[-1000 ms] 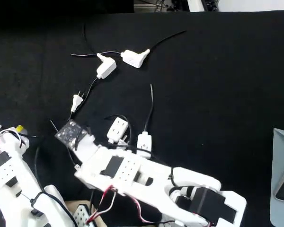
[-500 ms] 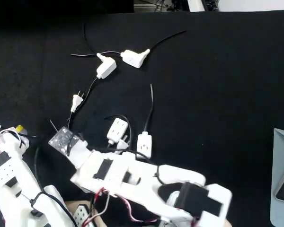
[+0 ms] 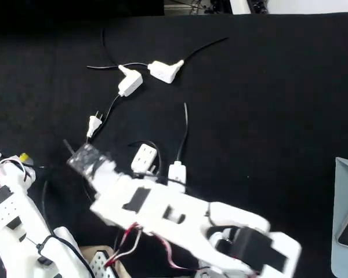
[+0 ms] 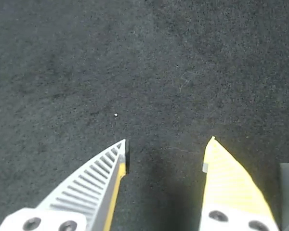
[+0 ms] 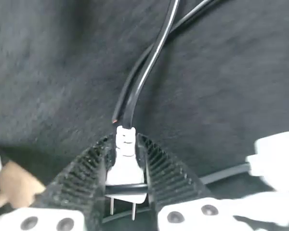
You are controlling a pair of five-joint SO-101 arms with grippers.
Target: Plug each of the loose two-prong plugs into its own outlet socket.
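My right pincer (image 5: 125, 139) pinches a white two-prong plug (image 5: 125, 171), black cord (image 5: 149, 67) trailing. A white outlet socket (image 3: 144, 157) lies just right, a second socket (image 3: 176, 172) beside. My left pincer (image 4: 166, 143) gapes.

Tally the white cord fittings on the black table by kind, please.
Two-prong plugs: 3 (two loose, one in the right hand)
Outlet sockets: 2
White connector blocks, type unclear: 2
Total: 7
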